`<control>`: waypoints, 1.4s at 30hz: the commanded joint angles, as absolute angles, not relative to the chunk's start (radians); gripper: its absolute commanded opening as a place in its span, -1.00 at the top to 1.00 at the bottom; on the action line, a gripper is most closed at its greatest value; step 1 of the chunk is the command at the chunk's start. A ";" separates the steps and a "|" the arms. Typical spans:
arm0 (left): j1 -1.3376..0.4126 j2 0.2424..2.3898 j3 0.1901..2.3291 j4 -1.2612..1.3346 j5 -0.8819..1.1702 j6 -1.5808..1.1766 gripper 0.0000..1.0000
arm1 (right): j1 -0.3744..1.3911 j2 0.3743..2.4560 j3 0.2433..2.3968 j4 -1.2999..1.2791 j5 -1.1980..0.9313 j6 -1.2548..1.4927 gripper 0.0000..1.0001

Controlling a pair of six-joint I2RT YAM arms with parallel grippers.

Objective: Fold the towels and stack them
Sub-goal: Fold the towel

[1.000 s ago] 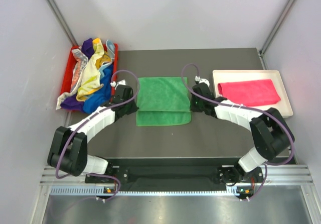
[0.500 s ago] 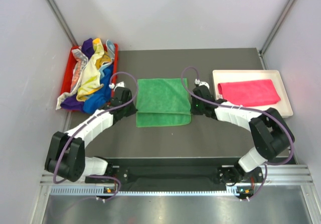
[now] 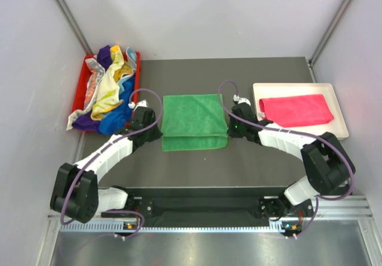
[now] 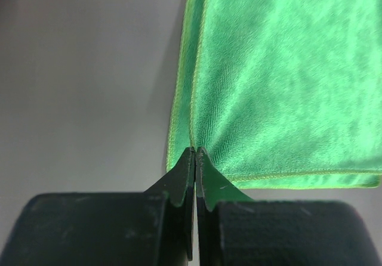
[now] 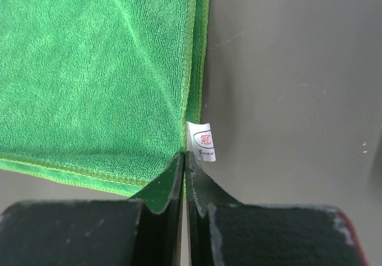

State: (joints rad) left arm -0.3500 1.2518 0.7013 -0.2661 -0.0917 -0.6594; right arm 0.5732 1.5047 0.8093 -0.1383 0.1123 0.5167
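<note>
A green towel (image 3: 194,120) lies folded over on the dark table, its upper layer stopping short of the near edge. My left gripper (image 3: 160,133) is shut on the upper layer's left near corner, and the pinch shows in the left wrist view (image 4: 195,151). On the right near corner my right gripper (image 3: 229,132) is shut beside a white label (image 5: 201,141), with its tips (image 5: 184,154) closed on the hem. A folded pink towel (image 3: 295,110) lies in the white tray (image 3: 341,126). Several crumpled towels (image 3: 108,93) fill the red bin (image 3: 79,96).
The red bin stands at the table's left edge and the white tray at its right edge. Grey walls close in the back and both sides. Both arms curve in from the near edge toward the green towel.
Both grippers have drawn the green towel's upper layer a little toward the near edge, and the strip of lower layer showing has narrowed. Both stayed shut.
</note>
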 commanded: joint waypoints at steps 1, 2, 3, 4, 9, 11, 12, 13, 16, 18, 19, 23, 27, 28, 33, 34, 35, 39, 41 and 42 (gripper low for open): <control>-0.357 1.238 0.660 -0.249 -0.087 -0.670 1.00 | 0.566 1.492 0.790 -0.098 0.106 0.512 1.00; -0.359 1.242 0.651 -0.241 -0.084 -0.673 1.00 | 0.565 1.499 0.784 -0.091 0.098 0.514 1.00; -0.362 1.253 0.643 -0.229 -0.083 -0.676 1.00 | 0.569 1.502 0.776 -0.083 0.095 0.517 1.00; -0.364 1.259 0.628 -0.221 -0.081 -0.680 1.00 | 0.571 1.511 0.772 -0.069 0.094 0.523 1.00; -0.374 1.305 0.606 -0.183 -0.069 -0.695 1.00 | 0.580 1.534 0.747 -0.040 0.077 0.526 1.00; -0.379 1.319 0.601 -0.170 -0.066 -0.698 1.00 | 0.583 1.539 0.736 -0.025 0.074 0.528 1.00; -0.382 1.330 0.598 -0.169 -0.063 -0.699 1.00 | 0.584 1.540 0.732 -0.020 0.071 0.528 1.00; -0.382 1.333 0.591 -0.160 -0.061 -0.704 1.00 | 0.586 1.545 0.726 -0.014 0.069 0.528 1.00; -0.390 1.341 0.583 -0.156 -0.067 -0.707 1.00 | 0.586 1.540 0.716 -0.009 0.072 0.528 1.00; -0.390 1.339 0.581 -0.172 -0.081 -0.712 1.00 | 0.586 1.528 0.710 -0.014 0.075 0.523 1.00; -0.388 1.336 0.584 -0.178 -0.092 -0.712 1.00 | 0.587 1.522 0.707 -0.015 0.078 0.523 1.00; -0.390 1.295 0.591 -0.213 -0.116 -0.712 1.00 | 0.586 1.488 0.712 -0.038 0.087 0.515 1.00; -0.390 1.259 0.610 -0.262 -0.143 -0.710 1.00 | 0.586 1.460 0.724 -0.060 0.087 0.515 1.00; -0.390 1.252 0.612 -0.265 -0.147 -0.707 1.00 | 0.586 1.454 0.727 -0.063 0.087 0.514 0.99; -0.388 1.232 0.615 -0.284 -0.156 -0.709 1.00 | 0.588 1.422 0.726 -0.083 0.086 0.514 1.00; -0.388 1.227 0.615 -0.288 -0.161 -0.712 1.00 | 0.592 1.417 0.723 -0.083 0.084 0.515 1.00; -0.390 1.223 0.614 -0.290 -0.164 -0.715 1.00 | 0.594 1.413 0.718 -0.083 0.086 0.514 1.00; -0.390 1.209 0.592 -0.290 -0.158 -0.719 1.00 | 0.597 1.404 0.696 -0.072 0.084 0.523 1.00; -0.388 1.209 0.577 -0.279 -0.155 -0.726 1.00 | 0.612 1.408 0.672 -0.046 0.072 0.531 1.00; -0.388 1.209 0.559 -0.269 -0.150 -0.724 1.00 | 0.617 1.419 0.658 -0.038 0.075 0.538 1.00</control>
